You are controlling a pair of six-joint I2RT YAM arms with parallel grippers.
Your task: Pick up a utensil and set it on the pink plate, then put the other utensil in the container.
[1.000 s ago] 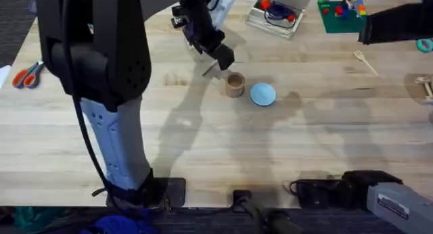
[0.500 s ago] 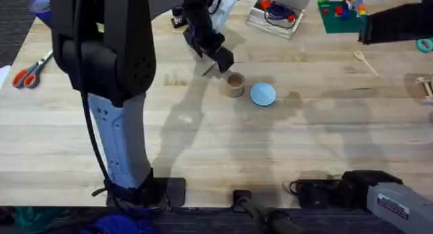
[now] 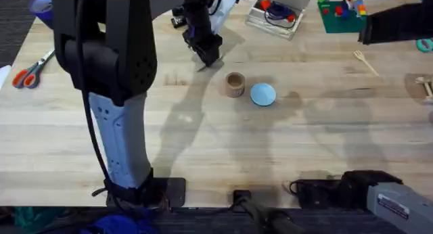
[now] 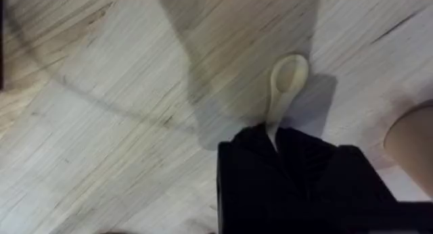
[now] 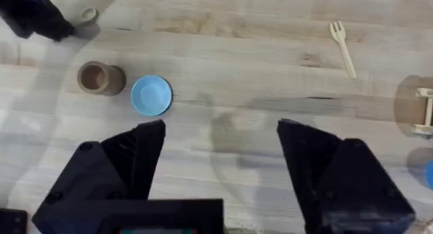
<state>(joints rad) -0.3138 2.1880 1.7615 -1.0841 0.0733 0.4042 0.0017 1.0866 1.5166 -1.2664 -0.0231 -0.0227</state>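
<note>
Left wrist view: the spoon (image 4: 287, 82) was gripped by its handle in the closed left end effector (image 4: 274, 143) above the worktop (image 4: 101, 126); it should be kept level while the plate is sought.

The left gripper (image 3: 207, 56), pinching the spoon (image 4: 284, 82) by its handle, has drawn back from just beside the cup (image 3: 235, 84), up and leftward.

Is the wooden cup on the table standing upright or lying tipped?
Upright. The cup shows its round open mouth facing up beside the blue dish.
</note>
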